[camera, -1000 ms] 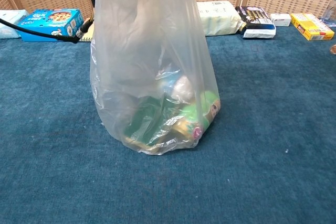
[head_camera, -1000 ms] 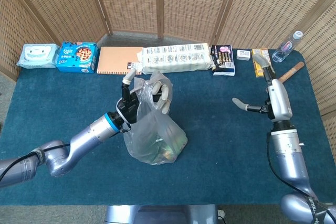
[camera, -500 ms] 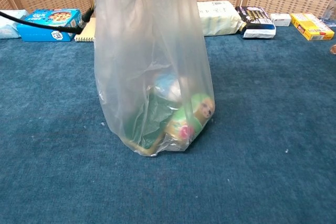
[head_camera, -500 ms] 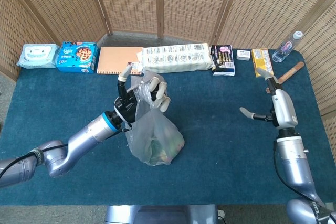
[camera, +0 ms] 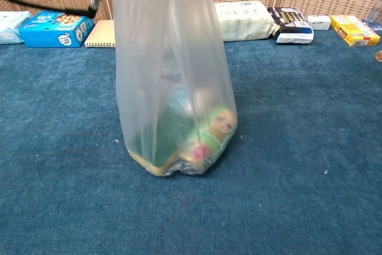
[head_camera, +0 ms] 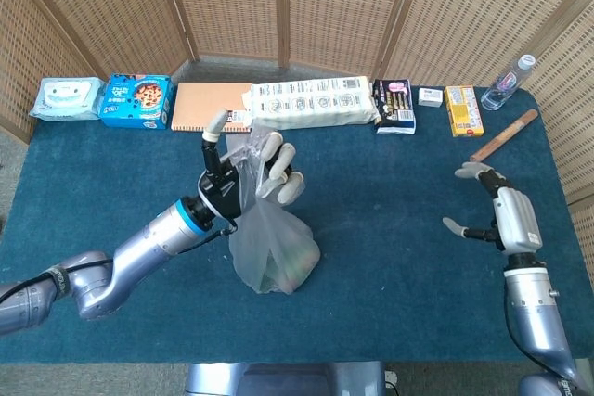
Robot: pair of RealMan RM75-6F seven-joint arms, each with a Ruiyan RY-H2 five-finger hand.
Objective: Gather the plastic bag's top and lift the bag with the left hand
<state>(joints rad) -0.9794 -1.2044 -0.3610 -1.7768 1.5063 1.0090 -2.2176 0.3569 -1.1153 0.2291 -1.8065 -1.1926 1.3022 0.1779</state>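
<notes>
A clear plastic bag (head_camera: 274, 252) (camera: 173, 88) with a green-and-yellow sponge, a green doll and other items inside hangs stretched tall over the blue table (head_camera: 390, 257). My left hand (head_camera: 246, 173) grips its gathered top, with some fingers sticking out. In the chest view the bag's bottom looks at or just above the cloth; I cannot tell which. The left hand itself is above that view's top edge. My right hand (head_camera: 487, 206) is far off at the table's right side, fingers spread, holding nothing.
Along the back edge lie a wipes pack (head_camera: 65, 97), a blue cookie box (head_camera: 136, 101), an orange notebook (head_camera: 212, 107), a long white package (head_camera: 314, 104), a dark box (head_camera: 393, 105), a yellow box (head_camera: 461, 108), a water bottle (head_camera: 509, 83) and a wooden stick (head_camera: 504, 134).
The left hand has risen with the bag's top, drawing the bag taller and narrower. The right hand has pulled back toward the table's right front edge.
</notes>
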